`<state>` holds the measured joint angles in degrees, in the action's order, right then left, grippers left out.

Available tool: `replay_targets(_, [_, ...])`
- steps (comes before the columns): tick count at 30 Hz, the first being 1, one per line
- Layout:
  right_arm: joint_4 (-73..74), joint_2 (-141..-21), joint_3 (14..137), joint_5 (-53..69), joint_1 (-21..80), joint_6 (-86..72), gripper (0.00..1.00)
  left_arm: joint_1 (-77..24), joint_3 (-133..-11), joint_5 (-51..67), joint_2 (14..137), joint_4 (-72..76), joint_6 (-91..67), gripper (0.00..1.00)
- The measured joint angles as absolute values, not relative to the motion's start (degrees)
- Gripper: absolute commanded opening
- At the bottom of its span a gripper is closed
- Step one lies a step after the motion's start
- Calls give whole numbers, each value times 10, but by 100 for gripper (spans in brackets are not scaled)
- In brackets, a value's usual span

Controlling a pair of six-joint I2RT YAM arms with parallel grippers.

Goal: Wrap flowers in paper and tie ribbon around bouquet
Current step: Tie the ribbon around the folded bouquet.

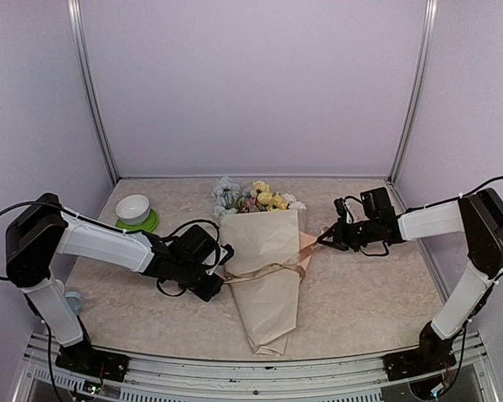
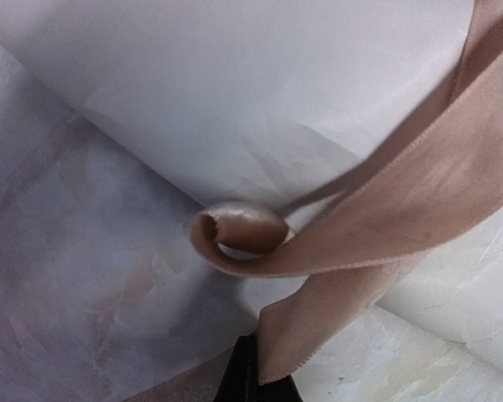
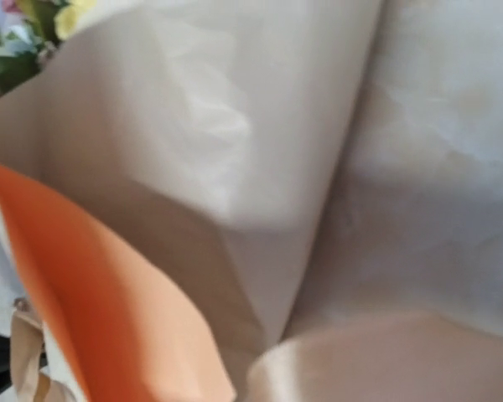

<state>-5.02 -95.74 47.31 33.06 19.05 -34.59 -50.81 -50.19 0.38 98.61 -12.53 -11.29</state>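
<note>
Bouquet (image 1: 264, 251) flanked: left end effector (image 1: 225, 253) pinches ribbon (image 2: 377, 234), right end effector (image 1: 323, 239) closed beside its right edge.

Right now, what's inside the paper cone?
Pale blue, pink and yellow blooms poke out of the far open end of the paper cone. The paper covers their stems, so I can't see them. The ribbon only crosses the outside.

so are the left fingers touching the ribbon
Touching. The left wrist view shows the ribbon running down into the dark left fingers, which are closed on it.
</note>
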Motion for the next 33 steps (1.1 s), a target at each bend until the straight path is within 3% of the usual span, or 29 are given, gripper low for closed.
replay_targets(15, [-5, -948, 558, 320, 210, -295, 0, -481, -553, -17, 987, -152, -114, 0])
replay_targets(17, [-6, -914, 532, 315, 140, -299, 0, -435, -545, -15, 976, -142, -134, 0])
replay_targets(21, [-5, -799, 407, 321, -225, -314, 0, -185, -367, 68, 833, -43, -205, 0])
replay_targets(22, [11, -782, 381, 322, -277, -313, 0, -148, -355, 75, 820, -41, -211, 0])
replay_targets(33, [43, -799, 290, 305, -328, -296, 0, -104, -316, 104, 793, -56, -241, 0])
